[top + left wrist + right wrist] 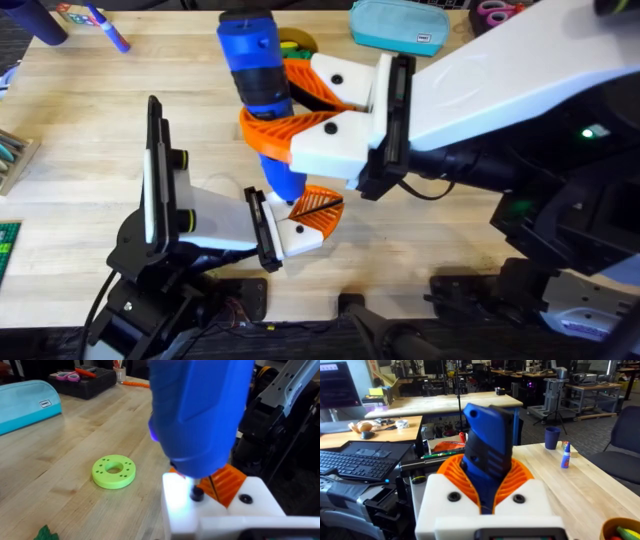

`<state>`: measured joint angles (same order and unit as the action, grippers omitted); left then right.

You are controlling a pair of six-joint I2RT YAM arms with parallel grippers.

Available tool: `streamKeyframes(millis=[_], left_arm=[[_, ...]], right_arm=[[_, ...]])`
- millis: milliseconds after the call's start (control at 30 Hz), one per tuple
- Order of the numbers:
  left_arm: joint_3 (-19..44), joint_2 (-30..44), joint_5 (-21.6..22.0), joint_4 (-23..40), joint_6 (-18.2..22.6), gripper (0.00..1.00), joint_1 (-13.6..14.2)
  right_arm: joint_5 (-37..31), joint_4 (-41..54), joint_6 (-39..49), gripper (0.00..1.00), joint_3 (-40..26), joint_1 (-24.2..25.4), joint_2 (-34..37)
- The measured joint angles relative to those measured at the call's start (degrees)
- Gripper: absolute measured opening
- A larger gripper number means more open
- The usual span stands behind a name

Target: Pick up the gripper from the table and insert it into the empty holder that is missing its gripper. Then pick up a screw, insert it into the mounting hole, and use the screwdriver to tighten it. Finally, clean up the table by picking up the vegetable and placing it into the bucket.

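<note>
overhead downward, wrists close, sharing screwdriver (262,90)

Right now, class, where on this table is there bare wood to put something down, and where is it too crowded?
Bare wood lies on the table between the left arm and the far-left clutter, and beside the green ring. The middle is crowded: the right pincer holds the screwdriver over the holder.

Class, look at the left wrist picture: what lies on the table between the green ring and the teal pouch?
Nothing: between the green ring and the teal pouch the left wrist view shows bare wooden table.
</note>
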<state>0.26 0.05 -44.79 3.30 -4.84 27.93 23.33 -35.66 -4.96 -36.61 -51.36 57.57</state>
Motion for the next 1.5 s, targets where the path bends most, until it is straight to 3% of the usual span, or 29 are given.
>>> streamKeyframes(millis=[633,900,1100,1500], left_arm=[[0.0,0.0,-0.1,0.1,-0.1,0.006,0.0],[0.0,0.0,-0.1,0.1,-0.1,0.006,0.0],[0.0,0.0,-0.1,0.1,-0.1,0.006,0.0],[0.0,0.0,-0.1,0.1,-0.1,0.006,0.0]], right_arm=[[0.0,-4.8,0.7,0.085,0.0,0.7,-2.0],[11.9,-3.6,10.4,0.085,0.0,0.8,-2.1],[14.9,-3.3,12.4,0.085,0.0,0.8,-2.1],[10.3,-4.0,8.9,0.085,0.0,0.8,-2.1]])
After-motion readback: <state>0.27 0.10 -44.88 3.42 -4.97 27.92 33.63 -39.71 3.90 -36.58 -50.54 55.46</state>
